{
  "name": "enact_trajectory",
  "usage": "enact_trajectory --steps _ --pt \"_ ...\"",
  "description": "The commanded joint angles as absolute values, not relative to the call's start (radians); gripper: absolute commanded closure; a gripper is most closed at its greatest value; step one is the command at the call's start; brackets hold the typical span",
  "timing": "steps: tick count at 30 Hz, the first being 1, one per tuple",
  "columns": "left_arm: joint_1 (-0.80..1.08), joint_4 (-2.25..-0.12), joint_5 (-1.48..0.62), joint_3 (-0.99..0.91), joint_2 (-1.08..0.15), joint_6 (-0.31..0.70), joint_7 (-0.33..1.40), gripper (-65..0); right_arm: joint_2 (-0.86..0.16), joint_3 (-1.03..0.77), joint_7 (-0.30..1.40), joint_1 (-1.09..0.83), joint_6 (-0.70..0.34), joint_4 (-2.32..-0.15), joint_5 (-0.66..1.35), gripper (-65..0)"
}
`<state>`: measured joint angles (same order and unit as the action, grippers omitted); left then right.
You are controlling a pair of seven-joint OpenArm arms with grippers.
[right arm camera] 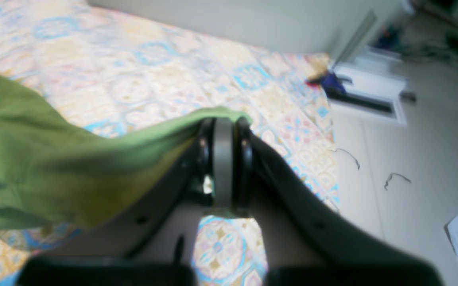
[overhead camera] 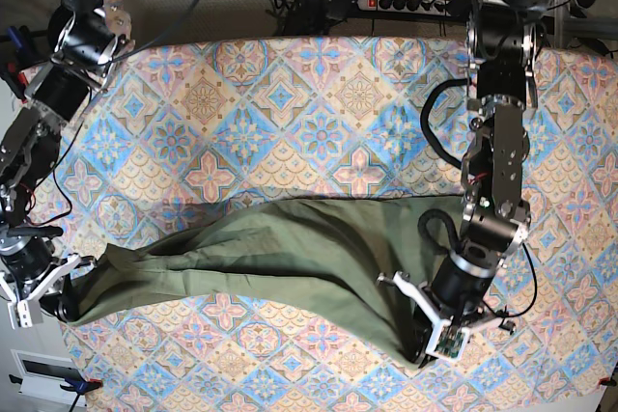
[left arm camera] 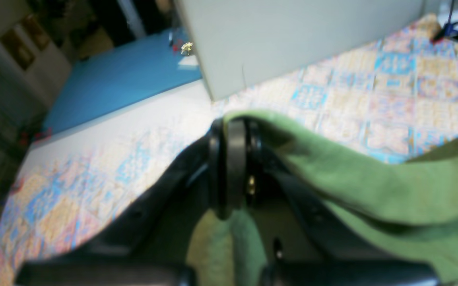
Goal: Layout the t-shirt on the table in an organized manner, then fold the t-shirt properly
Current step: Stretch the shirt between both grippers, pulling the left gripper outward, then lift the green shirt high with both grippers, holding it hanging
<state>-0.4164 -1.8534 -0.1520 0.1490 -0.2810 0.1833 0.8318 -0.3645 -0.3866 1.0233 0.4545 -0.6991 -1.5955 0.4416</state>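
Olive cotton t-shirt [overhead camera: 290,248]: stretched mid-counter [overhead camera: 290,113] between left gripper [overhead camera: 425,343], at 5 o'clock, and right gripper [overhead camera: 60,304], at 8 o'clock. Both sets of fingers clamp cloth. Advice: keep tension even and lower together, so it lands flat.

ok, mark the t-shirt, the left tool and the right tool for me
t-shirt [overhead camera: 290,238], base view, middle of the stretched green cloth.
left tool [left arm camera: 229,159], left wrist view, between the fingertips, shut on a t-shirt edge.
right tool [right arm camera: 223,159], right wrist view, between the fingertips, shut on a t-shirt edge.
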Motion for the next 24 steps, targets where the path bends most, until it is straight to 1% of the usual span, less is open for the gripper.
enact_trajectory --steps 1,8,12,16,20,24 --pt "-0.483 -1.848 -0.15 0.156 -0.286 0.173 0.803 0.0 -0.381 -0.367 0.966 0.544 -0.698 -1.59 0.463 -0.6" --pt "-0.825 -1.609 -0.163 0.223 -0.268 0.173 0.799 0.0 -0.403 -0.271 0.858 0.855 -0.698 -1.337 0.355 -0.6" --pt "-1.029 -1.402 -0.209 0.24 -0.248 0.173 0.714 0.0 -0.403 -0.208 0.774 1.041 -0.698 -1.191 0.295 -0.6" --pt "-1.201 -1.196 -0.259 0.243 -0.243 0.173 0.664 0.0 -0.403 -0.163 0.691 1.185 -0.698 -1.076 0.237 -0.6" --pt "-1.309 -1.066 -0.289 0.268 -0.243 0.174 0.593 0.0 -0.403 -0.157 0.641 1.277 -0.698 -1.017 0.203 -0.6" --pt "-1.309 -1.047 -0.291 0.277 -0.251 0.174 0.582 0.0 -0.407 -0.165 0.622 1.306 -0.698 -1.017 0.202 -0.6"
